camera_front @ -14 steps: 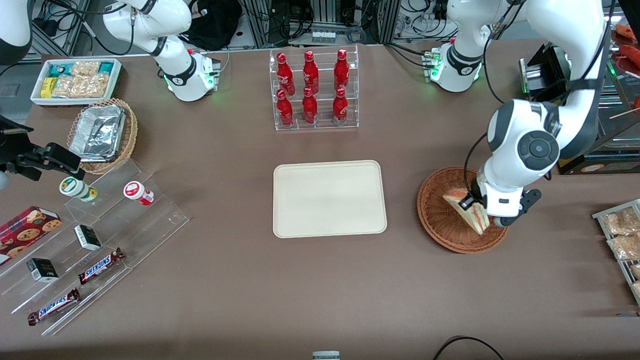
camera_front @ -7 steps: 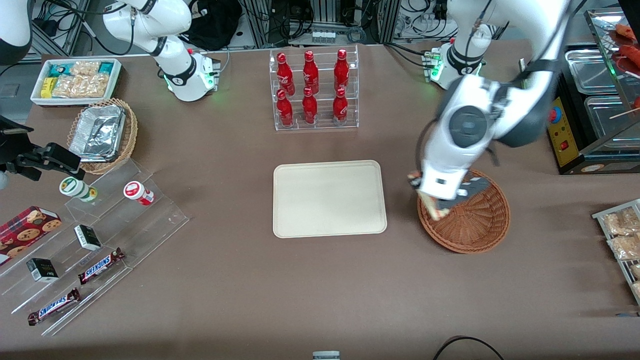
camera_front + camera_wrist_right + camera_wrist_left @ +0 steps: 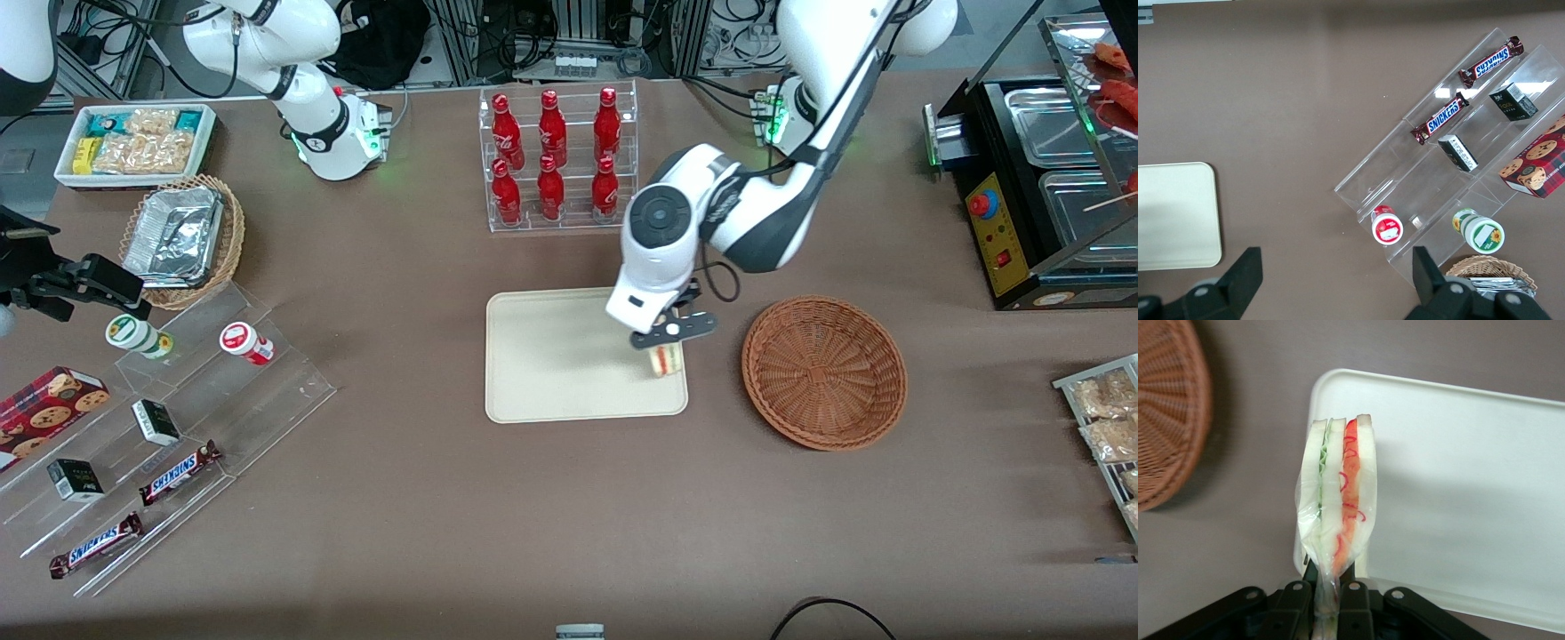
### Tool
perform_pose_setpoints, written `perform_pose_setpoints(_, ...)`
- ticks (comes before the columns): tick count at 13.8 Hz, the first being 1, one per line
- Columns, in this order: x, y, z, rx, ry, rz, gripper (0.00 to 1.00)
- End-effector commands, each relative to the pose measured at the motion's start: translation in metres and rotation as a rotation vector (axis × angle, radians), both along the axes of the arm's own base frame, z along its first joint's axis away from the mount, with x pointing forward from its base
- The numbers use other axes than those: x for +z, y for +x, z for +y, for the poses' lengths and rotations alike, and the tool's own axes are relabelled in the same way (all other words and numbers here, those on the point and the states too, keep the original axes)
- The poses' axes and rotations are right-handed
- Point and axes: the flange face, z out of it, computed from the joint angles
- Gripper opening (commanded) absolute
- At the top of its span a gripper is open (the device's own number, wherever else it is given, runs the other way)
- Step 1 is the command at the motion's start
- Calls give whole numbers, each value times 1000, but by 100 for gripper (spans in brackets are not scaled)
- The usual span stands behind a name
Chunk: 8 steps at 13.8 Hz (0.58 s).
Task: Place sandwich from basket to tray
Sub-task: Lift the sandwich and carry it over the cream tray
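Note:
My gripper [image 3: 665, 341] [image 3: 1327, 600] is shut on the wrapped sandwich [image 3: 666, 359] [image 3: 1337, 499], a white-bread wedge with green and red-orange filling. It hangs over the edge of the cream tray [image 3: 560, 356] [image 3: 1471, 493] that lies nearest the basket. Beside the tray, toward the working arm's end of the table, the reddish-brown wicker basket [image 3: 824, 372] [image 3: 1168, 413] holds nothing. The tray [image 3: 1175, 213] also shows in the right wrist view.
A clear rack of red bottles [image 3: 556, 160] stands farther from the front camera than the tray. Toward the parked arm's end are an acrylic stand with snack bars [image 3: 178, 471], a tan basket of foil trays [image 3: 182, 238] and a white snack bin [image 3: 133, 142].
The gripper lifted the sandwich out of the basket and carried it sideways to above the tray's edge. The basket is left with nothing in it.

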Motion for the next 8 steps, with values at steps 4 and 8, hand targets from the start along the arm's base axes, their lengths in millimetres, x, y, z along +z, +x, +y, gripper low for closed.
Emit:
perform_pose_setpoints(4,-44,-5,-62,-73,-63,-53,13)
perform_pose_setpoints(8,-82,-15,-83,-112,-107,-74,13)
